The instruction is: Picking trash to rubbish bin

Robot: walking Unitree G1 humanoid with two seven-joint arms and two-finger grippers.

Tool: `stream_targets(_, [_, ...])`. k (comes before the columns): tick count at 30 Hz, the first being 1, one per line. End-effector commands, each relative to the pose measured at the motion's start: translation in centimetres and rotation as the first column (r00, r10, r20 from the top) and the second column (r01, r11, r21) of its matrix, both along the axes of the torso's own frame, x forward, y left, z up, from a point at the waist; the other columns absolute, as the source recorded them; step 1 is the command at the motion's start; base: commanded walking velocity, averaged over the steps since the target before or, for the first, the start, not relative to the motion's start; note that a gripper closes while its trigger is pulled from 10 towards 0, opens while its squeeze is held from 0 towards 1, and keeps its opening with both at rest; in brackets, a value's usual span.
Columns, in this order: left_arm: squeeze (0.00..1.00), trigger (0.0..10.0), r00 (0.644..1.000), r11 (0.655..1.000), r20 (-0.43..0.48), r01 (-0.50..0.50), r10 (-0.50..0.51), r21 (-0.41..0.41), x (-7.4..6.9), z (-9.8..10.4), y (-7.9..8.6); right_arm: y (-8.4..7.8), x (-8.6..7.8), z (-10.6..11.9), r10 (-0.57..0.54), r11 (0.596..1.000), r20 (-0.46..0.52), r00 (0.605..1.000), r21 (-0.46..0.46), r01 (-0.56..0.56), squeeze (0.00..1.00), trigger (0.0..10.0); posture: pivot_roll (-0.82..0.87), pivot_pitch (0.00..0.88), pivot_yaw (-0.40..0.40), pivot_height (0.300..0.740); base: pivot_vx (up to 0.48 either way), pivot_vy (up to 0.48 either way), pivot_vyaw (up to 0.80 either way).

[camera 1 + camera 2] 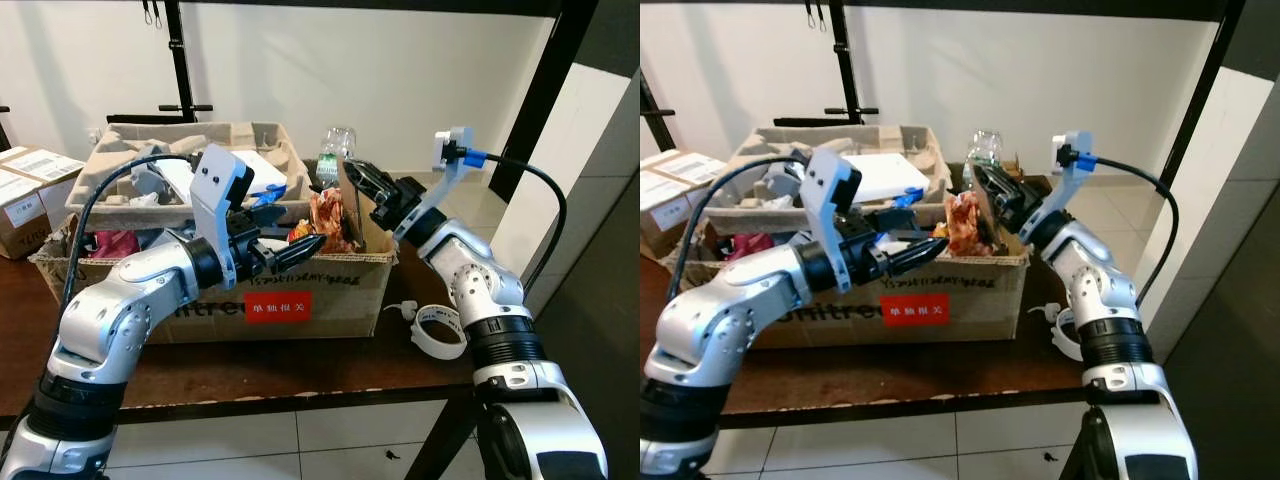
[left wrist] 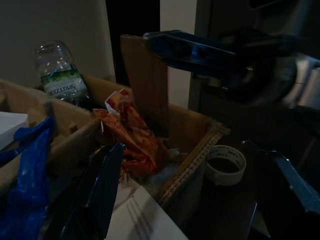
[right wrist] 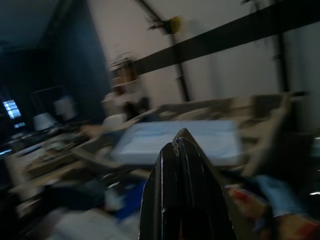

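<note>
A crumpled red-orange wrapper [image 1: 330,220] lies in the right end of an open cardboard box [image 1: 330,290] of trash, beside a clear plastic bottle [image 1: 335,150]. Blue plastic [image 2: 27,170] and white paper [image 2: 145,220] lie nearer the box's front. My left gripper [image 1: 305,248] hovers over the box's front edge, open, with its fingers pointing at the wrapper and a short gap left. My right gripper [image 1: 358,175] is shut on a loose piece of cardboard, just right of the wrapper.
A grey pulp tray [image 1: 110,150] with a white sheet sits on the box's back half. A roll of tape [image 1: 440,332] lies on the dark table [image 1: 300,370] right of the box. Taped cartons [image 1: 25,190] stand at the left, and a black post [image 1: 545,90] rises at the right.
</note>
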State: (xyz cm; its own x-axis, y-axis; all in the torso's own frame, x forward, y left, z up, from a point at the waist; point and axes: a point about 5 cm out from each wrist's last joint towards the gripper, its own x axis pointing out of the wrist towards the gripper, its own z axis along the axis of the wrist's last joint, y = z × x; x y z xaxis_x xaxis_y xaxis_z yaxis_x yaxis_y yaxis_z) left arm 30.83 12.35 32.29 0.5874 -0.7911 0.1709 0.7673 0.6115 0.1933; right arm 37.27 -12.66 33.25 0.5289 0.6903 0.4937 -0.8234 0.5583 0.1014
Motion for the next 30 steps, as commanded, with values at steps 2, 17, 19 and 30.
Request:
stream_targets(2, [0.0, 10.0, 1.0, 1.0, 0.012, 0.009, -0.009, -0.011, -0.1, 0.5, -0.1, 1.1, -1.2, -0.1, 0.126, 0.991, 0.007, 0.992, -0.04, -0.126, 0.21, 10.0, -0.08, 0.146, -0.011, 0.74, 0.0, 0.0, 0.0])
stream_targets(17, [0.0, 10.0, 0.994, 0.99, 0.05, 0.1, -0.096, -0.095, -1.2, 1.9, -0.6, 1.2, -2.1, 0.2, 0.17, 0.985, 0.006, 0.985, -0.022, -0.17, 1.0, 10.0, -0.08, 0.145, -0.013, 0.74, 0.0, 0.0, 0.0])
stream_targets(19, [0.0, 10.0, 0.989, 0.978, 0.065, 0.144, -0.136, -0.153, -1.6, 2.7, -0.5, 0.6, -1.8, 0.8, 0.125, 0.992, 0.009, 0.992, 0.021, -0.125, 0.0, 10.0, -0.08, 0.146, -0.014, 0.74, 0.0, 0.0, 0.0])
stream_targets(30, [0.0, 10.0, 0.889, 0.864, 0.142, 0.457, -0.436, -0.211, -4.8, 4.1, -0.7, -2.6, -2.3, 3.1, 0.134, 0.968, 0.056, 0.989, 0.204, -0.142, 0.0, 10.0, -0.08, 0.145, -0.015, 0.74, 0.0, 0.0, 0.0])
